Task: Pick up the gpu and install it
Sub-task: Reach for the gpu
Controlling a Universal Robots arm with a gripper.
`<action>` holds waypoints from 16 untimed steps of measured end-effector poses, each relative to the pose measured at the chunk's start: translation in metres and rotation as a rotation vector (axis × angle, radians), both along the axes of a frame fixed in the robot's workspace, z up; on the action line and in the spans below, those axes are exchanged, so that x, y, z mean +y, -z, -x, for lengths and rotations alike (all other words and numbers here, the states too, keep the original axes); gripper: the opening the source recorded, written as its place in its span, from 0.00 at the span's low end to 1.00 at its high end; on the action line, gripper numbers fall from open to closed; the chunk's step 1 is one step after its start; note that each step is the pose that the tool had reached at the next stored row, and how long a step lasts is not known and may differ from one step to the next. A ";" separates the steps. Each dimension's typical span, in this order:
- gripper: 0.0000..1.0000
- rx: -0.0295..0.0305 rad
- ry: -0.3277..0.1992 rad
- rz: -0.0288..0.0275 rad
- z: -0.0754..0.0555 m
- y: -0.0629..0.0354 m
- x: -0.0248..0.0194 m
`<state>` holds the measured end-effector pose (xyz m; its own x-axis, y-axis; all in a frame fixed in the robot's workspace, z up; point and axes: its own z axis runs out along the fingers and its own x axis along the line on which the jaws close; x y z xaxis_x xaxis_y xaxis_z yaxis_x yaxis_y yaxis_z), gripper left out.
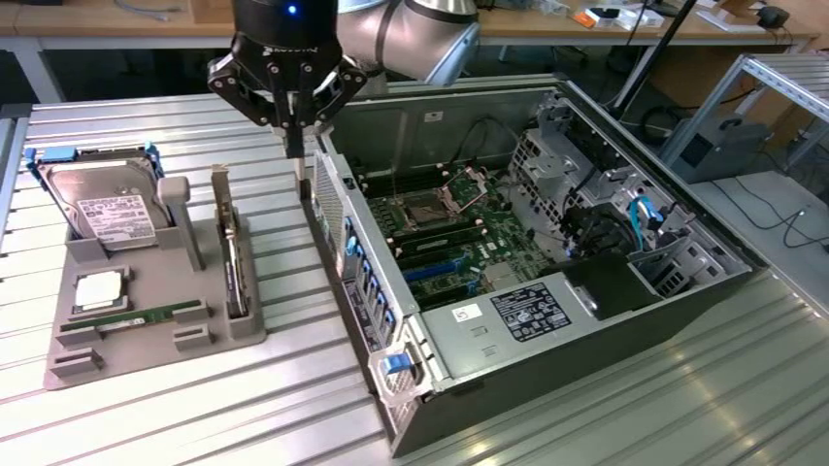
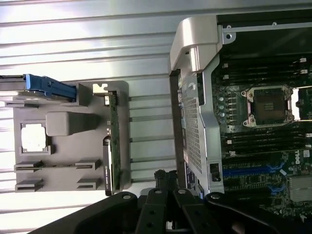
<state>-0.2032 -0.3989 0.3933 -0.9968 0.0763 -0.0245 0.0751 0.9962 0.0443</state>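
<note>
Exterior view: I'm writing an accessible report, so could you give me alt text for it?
The robot's gripper, shut and empty, hangs above the gap between a grey parts holder and an open computer case on a metal table. The gpu stands on edge in the holder, which also holds a hard drive.

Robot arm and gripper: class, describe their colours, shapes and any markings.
The arm is silver-grey with rounded, tube-like joints. The gripper is black: a cylindrical body carrying a small blue light, then jointed linkage bars narrowing to slim tips. No lettering is legible on either.
</note>
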 end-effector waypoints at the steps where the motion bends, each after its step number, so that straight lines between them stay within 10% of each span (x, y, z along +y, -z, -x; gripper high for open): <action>1: 0.11 0.0001 0.000 0.0001 0.002 0.0000 0.0000; 16: 0.11 0.0000 0.000 0.0000 0.043 0.0000 0.0000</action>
